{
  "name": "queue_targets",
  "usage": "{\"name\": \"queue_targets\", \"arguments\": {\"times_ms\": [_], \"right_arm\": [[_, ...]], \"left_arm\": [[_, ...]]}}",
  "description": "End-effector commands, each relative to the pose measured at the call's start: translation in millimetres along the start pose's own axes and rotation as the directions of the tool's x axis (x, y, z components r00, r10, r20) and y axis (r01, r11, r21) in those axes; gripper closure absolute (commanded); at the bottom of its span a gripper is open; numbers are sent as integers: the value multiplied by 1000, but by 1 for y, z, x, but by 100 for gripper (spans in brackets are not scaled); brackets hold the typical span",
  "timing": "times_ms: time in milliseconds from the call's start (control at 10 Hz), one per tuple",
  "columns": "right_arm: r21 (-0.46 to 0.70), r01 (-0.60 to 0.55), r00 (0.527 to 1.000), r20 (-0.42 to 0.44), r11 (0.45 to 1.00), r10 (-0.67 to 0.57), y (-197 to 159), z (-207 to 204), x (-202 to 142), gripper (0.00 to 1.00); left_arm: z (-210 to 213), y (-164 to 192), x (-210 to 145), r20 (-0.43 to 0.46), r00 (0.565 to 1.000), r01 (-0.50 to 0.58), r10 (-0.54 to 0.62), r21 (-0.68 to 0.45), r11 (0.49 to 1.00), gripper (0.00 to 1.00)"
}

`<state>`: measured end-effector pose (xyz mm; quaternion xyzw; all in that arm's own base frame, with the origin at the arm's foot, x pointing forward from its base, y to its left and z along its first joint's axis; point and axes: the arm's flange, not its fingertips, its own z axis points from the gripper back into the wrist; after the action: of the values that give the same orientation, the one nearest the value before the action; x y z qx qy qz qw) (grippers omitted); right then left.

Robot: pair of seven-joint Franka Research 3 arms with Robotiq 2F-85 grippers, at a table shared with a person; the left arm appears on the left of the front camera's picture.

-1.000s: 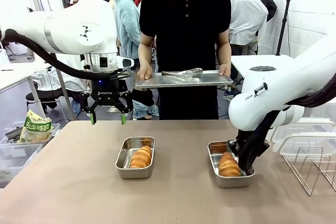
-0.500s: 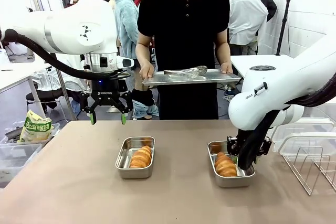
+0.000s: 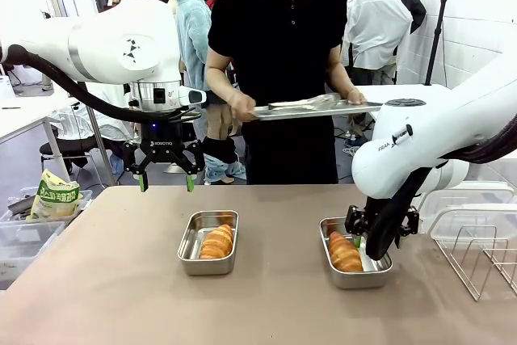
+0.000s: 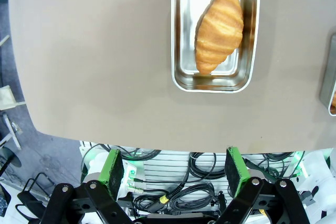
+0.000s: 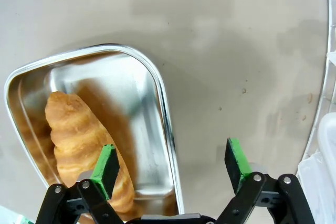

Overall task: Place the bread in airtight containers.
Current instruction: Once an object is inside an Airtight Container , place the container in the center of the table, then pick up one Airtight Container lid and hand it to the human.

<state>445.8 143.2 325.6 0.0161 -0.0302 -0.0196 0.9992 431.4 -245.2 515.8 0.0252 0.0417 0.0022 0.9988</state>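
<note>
Since the earlier frame, the right gripper (image 3: 367,240) has been spreading its jaws and letting go of the right bread (image 3: 345,252), which is now lying nearer the left wall of the right pan (image 3: 323,240). The person's tray (image 3: 323,107) has been rising and swinging toward the right.

Right gripper (image 5: 171,156): jaws are standing wide and holding nothing. They are straddling the pan's rim (image 5: 166,114), one pad over the end of the bread (image 5: 84,145), the other over bare counter outside the pan. Whether that pad is touching the bread cannot be told.

Left gripper (image 3: 166,182): it is hanging high above the counter (image 3: 121,280) near the far edge, jaws wide and empty. In its wrist view the gripper (image 4: 174,163) is looking down past the counter edge.

Left bread (image 3: 216,241): it is lying diagonally inside the left pan (image 3: 191,248); the wrist view is showing the bread (image 4: 219,30) resting against the pan's wall (image 4: 178,40).

Both pans are sitting uncovered, well apart, mid-counter. A wire rack (image 3: 477,252) is standing at the right edge
</note>
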Motion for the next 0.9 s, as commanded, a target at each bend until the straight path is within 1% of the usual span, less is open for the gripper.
{"name": "queue_targets", "arguments": {"times_ms": [0, 800], "right_arm": [[0, -4, 1000, 0, 1000, 4, 0, 0, 0, 0], [0, -2, 1000, 0, 1000, 2, 0, 0, 0, 0]], "left_arm": [[2, 2, -1, -4, 1000, -2, 2, 2, 1000, 0], [2, 2, -1, -4, 1000, -2, 2, 2, 1000, 0]]}}
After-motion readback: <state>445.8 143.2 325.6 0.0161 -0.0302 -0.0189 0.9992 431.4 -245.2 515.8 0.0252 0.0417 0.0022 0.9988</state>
